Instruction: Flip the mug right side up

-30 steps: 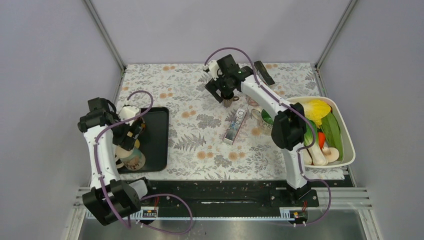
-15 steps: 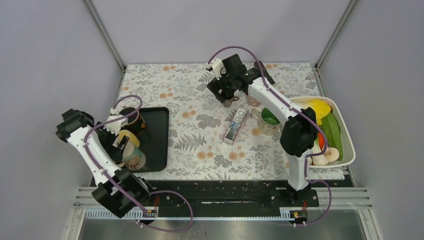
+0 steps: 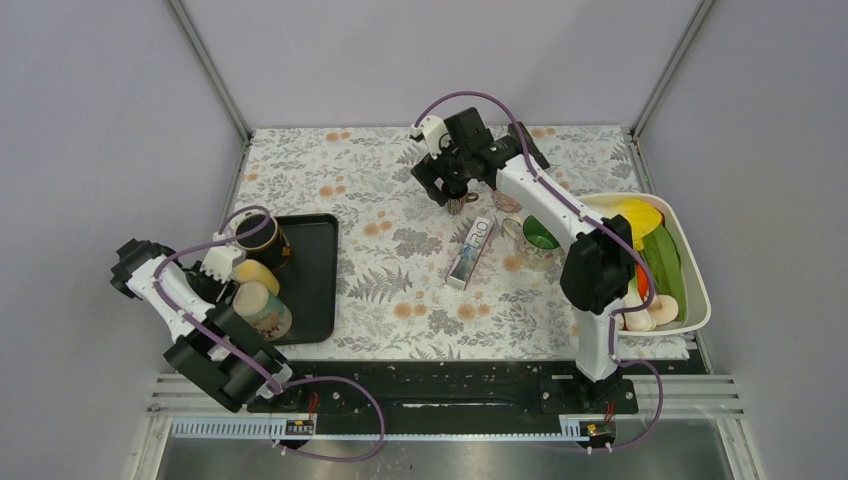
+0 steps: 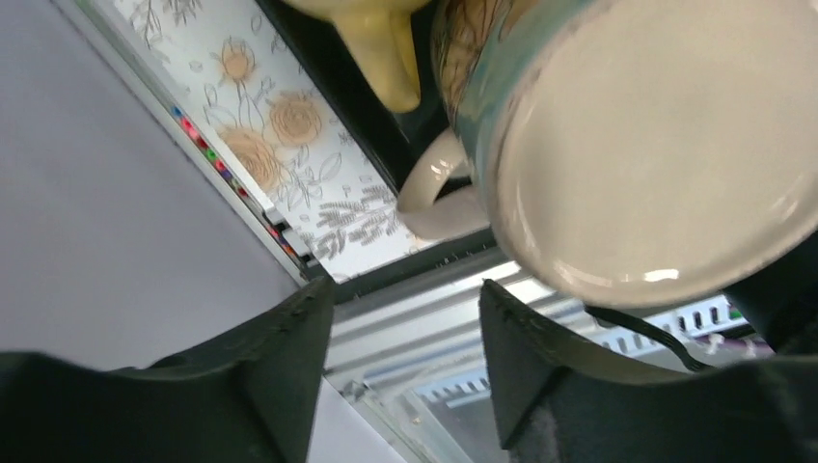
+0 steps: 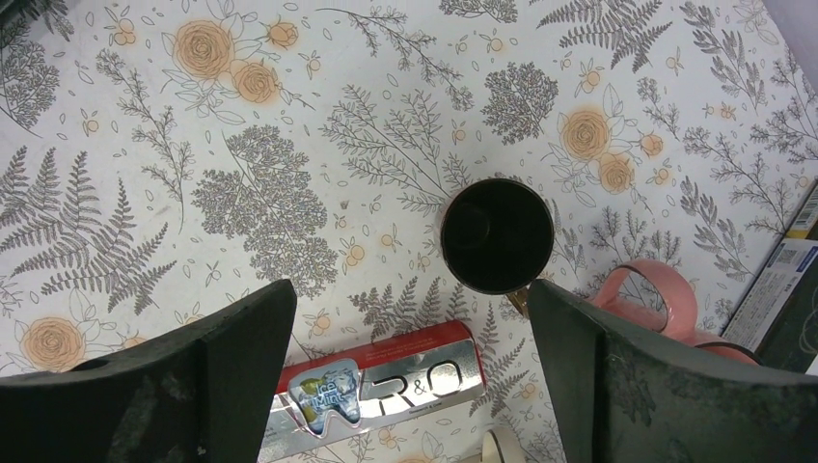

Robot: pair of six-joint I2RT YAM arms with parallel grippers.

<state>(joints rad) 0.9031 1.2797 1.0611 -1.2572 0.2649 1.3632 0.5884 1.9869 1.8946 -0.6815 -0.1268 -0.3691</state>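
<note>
cream base still up as the left arm swings out to the side

teal-patterned and cream-bottomed, the mug [image 3: 264, 312] stands at the near end of the black tray [image 3: 316, 262] on the left of the bench [image 3: 400, 290]. its base is uppermost, so the turn is not yet made. a second ago the left arm reached over the tray. now it has folded out to the left, and the left end effector [image 4: 405, 294] sits just beside the mug on its left. it is closing, but the two fingers [image 4: 280, 367] still stand apart with nothing between them. the mug sits about where it was. my reading is that the arm is lining up for a grip from the side, which a flip would call for.

the left wrist view gives what the top view does not: the glossy base filling the upper right, and the cream handle [image 4: 436, 198] pointing toward the near rail, clear of the fingers. whether a finger touches the mug i cannot tell. both views place the yellow piece [image 3: 256, 274] just beside the mug on its far side, something to keep clear of. the right end effector [image 5: 410, 289], wide and released, hovers over a small dark cup [image 5: 496, 235] at the far middle, well apart from the job.
</note>
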